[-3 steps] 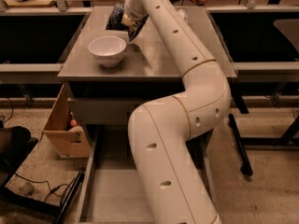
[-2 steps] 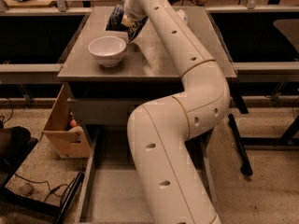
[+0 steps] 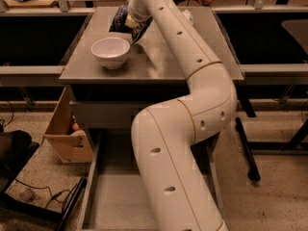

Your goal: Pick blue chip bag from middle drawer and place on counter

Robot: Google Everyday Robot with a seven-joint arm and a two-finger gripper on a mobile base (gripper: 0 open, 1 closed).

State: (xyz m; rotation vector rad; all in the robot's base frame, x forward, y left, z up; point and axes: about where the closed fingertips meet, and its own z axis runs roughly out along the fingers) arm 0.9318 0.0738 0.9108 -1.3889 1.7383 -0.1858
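The blue chip bag is at the far side of the bench, behind the white bowl, with the pincer against it; whether it grips, I cannot tell. The bag seems light, crinkly and easy to crush, so hold its edge gently.

Bent arm reaching forward, gripper far ahead

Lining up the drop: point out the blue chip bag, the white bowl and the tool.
blue chip bag (image 3: 119, 22): camera view, dark left side.
white bowl (image 3: 110, 49): camera view, inner hollow.
tool (image 3: 132, 19): camera view, arm's tip at the bag.
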